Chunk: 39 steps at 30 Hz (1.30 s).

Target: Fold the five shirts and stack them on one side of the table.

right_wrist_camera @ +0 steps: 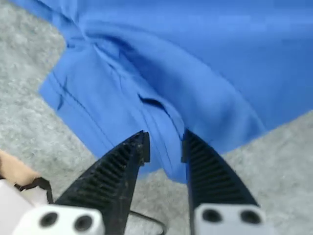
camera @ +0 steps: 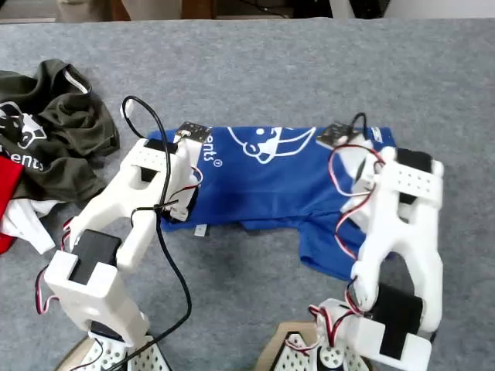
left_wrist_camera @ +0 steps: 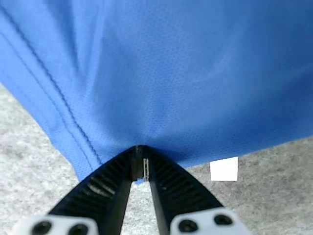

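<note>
**Blue shirt [camera: 271, 185] pinched at its hem**

At the worktop's [camera: 309, 69] left edge lies a heap of shirts [camera: 46, 147], dark green, red and white. Next, the left end effector [left_wrist_camera: 139, 149] is clenched on the blue shirt's hem. The shirt lies spread mid-worktop. The right end effector [right_wrist_camera: 165, 139], released with fingers apart, hangs over its rumpled right part

- We see soft, even light across the grey counter [camera: 309, 69].
- Faint shadows lie under the left arm [camera: 116, 216] and the right arm [camera: 402, 224].
- Folds in the blue shirt [left_wrist_camera: 195, 73] hold darker bands.
</note>
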Tool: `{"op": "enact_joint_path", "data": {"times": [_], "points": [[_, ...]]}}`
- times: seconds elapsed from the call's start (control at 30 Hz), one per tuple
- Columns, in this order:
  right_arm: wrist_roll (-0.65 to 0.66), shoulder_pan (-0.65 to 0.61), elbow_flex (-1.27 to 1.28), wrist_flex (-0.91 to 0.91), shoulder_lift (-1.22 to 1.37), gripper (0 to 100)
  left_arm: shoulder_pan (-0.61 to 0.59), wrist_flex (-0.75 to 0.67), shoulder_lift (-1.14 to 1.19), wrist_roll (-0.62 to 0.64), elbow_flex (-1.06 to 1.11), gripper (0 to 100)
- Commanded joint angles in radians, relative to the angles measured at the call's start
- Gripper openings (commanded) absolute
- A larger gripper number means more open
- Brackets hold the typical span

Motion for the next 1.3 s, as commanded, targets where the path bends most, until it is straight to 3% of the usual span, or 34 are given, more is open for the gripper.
{"op": "enact_joint_path", "data": {"times": [0.0,0.13,0.33,0.77,1.03,1.27], "points": [[-0.006,-0.059,0.015,-0.035,-0.036,17.9,-0.015,-0.002,-0.005,-0.003,-0.032,2],[-0.008,-0.096,0.05,-0.104,0.048,16.1,-0.012,-0.002,-0.005,-0.003,-0.034,2],[-0.041,-0.088,0.051,-0.143,0.136,0.4,-0.018,-0.002,-0.005,-0.003,-0.034,2],[-0.043,-0.148,0.262,-0.044,-0.228,0.5,-0.023,-0.002,-0.005,-0.003,-0.034,2],[-0.195,-0.302,0.504,-0.043,-0.53,0.5,-0.023,-0.002,-0.007,-0.003,-0.034,2],[-0.186,-0.263,0.567,-0.051,-0.57,0.5,-0.023,-0.002,-0.007,-0.003,-0.034,2]]}}
